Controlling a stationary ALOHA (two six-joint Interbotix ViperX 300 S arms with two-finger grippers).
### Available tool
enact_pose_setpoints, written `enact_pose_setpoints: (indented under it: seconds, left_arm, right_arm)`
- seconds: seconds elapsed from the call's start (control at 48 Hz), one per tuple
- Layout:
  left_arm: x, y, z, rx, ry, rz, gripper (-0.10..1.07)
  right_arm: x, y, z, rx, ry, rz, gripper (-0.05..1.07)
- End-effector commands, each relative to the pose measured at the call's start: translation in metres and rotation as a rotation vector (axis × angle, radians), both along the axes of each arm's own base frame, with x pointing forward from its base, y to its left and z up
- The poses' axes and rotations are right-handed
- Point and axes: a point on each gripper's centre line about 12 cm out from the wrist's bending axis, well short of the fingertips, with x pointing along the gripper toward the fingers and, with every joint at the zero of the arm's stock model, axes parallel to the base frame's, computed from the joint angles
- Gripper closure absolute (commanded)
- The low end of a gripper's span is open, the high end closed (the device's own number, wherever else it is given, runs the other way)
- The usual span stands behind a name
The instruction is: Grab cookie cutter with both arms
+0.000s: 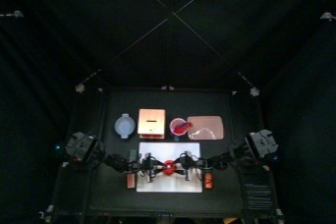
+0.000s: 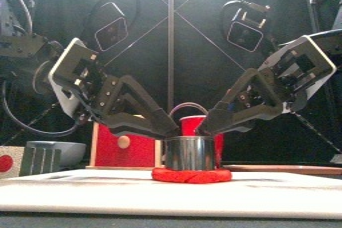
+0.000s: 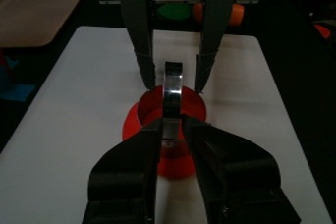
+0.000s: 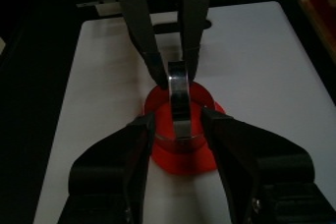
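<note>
The cookie cutter (image 2: 191,152) is a short shiny metal ring standing on a flat bright red lump (image 2: 190,176) on the white mat (image 2: 80,187). In the top view only the red lump (image 1: 170,168) shows between the two arms. My left gripper (image 2: 162,133) comes in from the left, and its jaws close in on the cutter's wall (image 3: 172,85) in the left wrist view. My right gripper (image 2: 222,130) comes in from the right. Its jaws stand apart on either side of the cutter (image 4: 178,81).
Behind the mat a tan tray (image 1: 213,126) lies beside a pinkish-red cup (image 1: 180,127). Left of it are an orange-and-white box (image 1: 151,122) and a grey-blue bowl (image 1: 125,125). The mat's front strip (image 1: 168,185) is bare.
</note>
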Motion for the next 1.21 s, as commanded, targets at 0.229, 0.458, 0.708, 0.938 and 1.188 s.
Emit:
enact_pose_setpoints:
  seconds: [0.229,0.458,0.708,0.938,1.188]
  left_arm:
    - [0.006,-0.001,0.007,-0.011,-0.024,0.004,0.32]
    - [0.006,-0.001,0.007,-0.011,-0.024,0.004,0.32]
    - [0.006,0.0,0.006,-0.012,-0.017,0.005,0.32]
    - [0.005,0.002,-0.002,-0.047,0.038,0.052,0.38]
    - [0.006,-0.004,-0.013,-0.072,0.089,0.058,0.48]
  right_arm:
    - [0.006,-0.002,0.011,0.013,-0.038,-0.016,0.24]
    - [0.006,-0.002,0.011,0.009,-0.034,-0.009,0.43]
    - [0.004,-0.001,0.004,0.004,0.003,-0.001,0.57]
    - [0.002,0.001,-0.008,0.005,0.068,0.008,0.58]
    - [-0.002,0.003,-0.019,0.005,0.111,0.01,0.58]
